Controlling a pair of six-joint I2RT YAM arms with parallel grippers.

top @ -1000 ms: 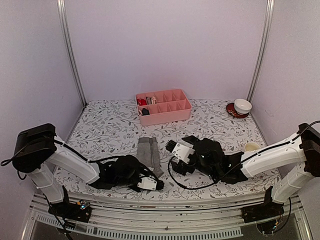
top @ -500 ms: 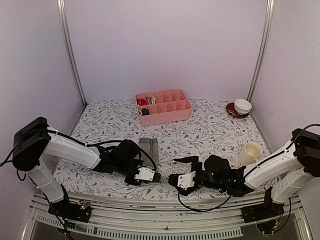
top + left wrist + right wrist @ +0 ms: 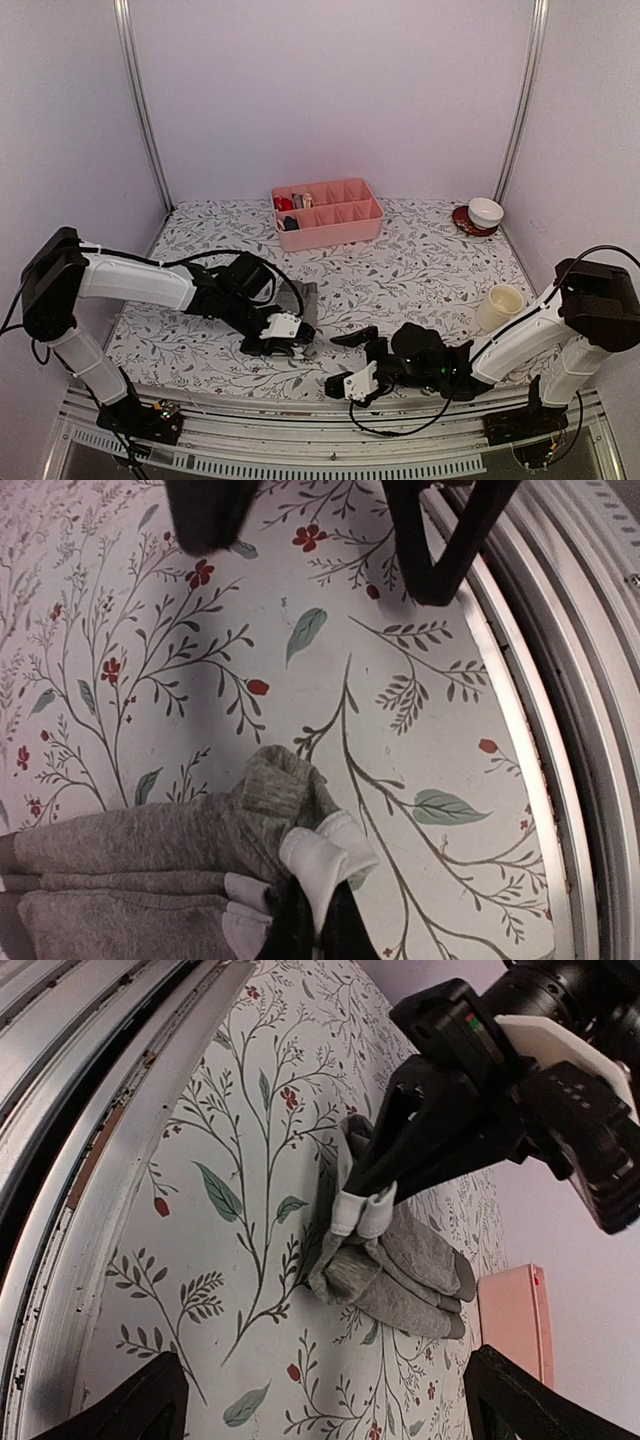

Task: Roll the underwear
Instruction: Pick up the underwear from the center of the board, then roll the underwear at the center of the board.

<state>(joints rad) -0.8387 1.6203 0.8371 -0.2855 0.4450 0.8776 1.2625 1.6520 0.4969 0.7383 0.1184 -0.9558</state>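
My left gripper [image 3: 296,346] is pinched closed on the pale waistband [image 3: 325,855] of the grey underwear [image 3: 305,298]. The folded length trails behind its fingertips. My right gripper [image 3: 341,364], just beside to the right, is spread wide and empty.

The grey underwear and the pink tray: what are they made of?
The grey underwear looks like soft knitted cloth, matte and speckled: it folds and bunches. The pink tray is probably hard plastic, smooth and evenly coloured, with thin straight dividers.
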